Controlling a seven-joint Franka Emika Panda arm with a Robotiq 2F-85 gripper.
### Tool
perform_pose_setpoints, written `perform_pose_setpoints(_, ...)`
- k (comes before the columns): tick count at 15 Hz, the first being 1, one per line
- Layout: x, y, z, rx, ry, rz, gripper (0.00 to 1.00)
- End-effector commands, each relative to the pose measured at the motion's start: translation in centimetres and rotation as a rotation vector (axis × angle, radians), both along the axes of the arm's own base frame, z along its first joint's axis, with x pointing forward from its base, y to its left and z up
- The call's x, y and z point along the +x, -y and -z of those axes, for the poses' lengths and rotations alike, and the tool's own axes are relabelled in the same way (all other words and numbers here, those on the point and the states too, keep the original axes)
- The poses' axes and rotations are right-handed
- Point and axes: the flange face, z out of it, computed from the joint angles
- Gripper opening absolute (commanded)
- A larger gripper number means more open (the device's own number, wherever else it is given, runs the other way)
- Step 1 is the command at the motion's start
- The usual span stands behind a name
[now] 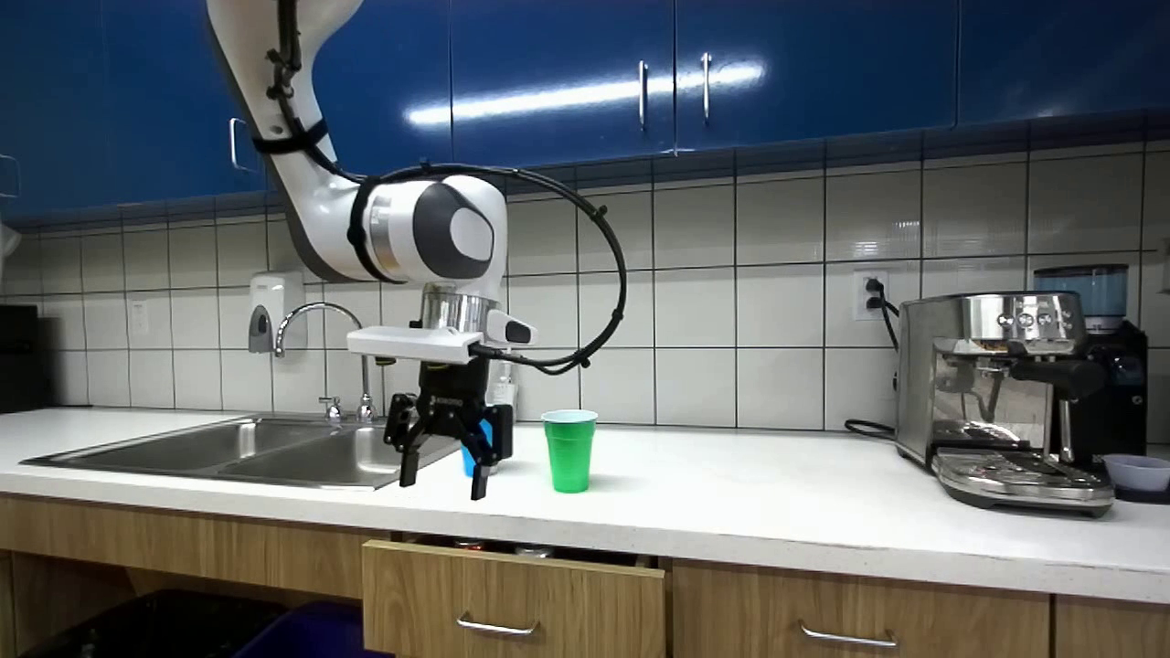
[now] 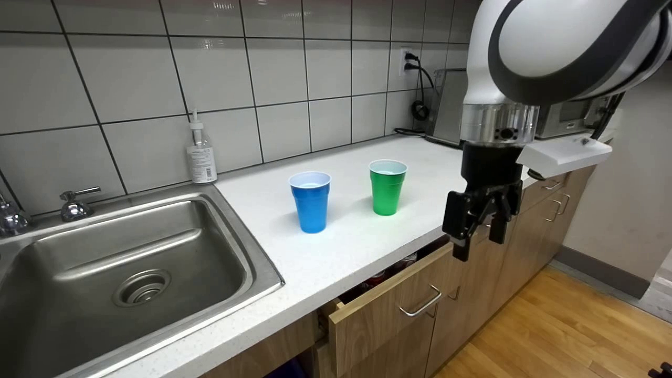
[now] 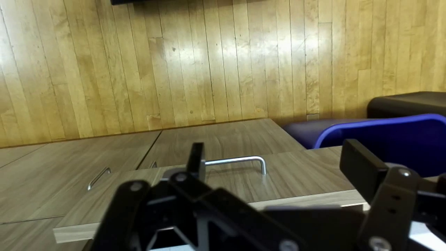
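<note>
1. Under the tiled wall (image 1: pixel 777 384) runs the long white counter (image 1: pixel 731 484), front edge pretty much straight.
2. Drawer (image 1: pixel 512 594), jutting out below that edge: wood-grain front, pale cut edges, only partway out, so a skinny gap shows some red stuff (image 2: pixel 377 278) inside.
3. Coffee machine (image 1: pixel 969 411): shiny metal, well apart from the arm (image 1: pixel 457 228), decent stretch of counter in between.
4. Gripper (image 1: pixel 443 478): black, hanging a bit above the drawer, fingers (image 3: pixel 362 170) spread wide with just air between them.
5. Green cup (image 2: pixel 387 191) and blue cup (image 2: pixel 311 207): both upright, set back from the edge, some counter between them.
6. Handle (image 3: pixel 237 160): slim silver bar on the drawer front; a finger hides one end in the wrist view.
</note>
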Motion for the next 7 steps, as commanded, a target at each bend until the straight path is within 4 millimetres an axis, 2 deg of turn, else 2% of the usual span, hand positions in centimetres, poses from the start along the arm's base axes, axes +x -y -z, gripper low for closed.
perform_pose_setpoints(1, -2.0, -0.4, -2.9, 0.004, -0.005, -0.032, 1.0)
perform_pose_setpoints(2, -0.6, -0.2, -1.4, 0.002, -0.002, -0.005, 1.0)
perform_pose_setpoints(4, -1.1, -0.2, -2.3, 0.004, 0.002, -0.007, 1.0)
perform_pose_setpoints(7, -1.4, -0.2, -2.4, 0.005, 0.0, -0.008, 1.0)
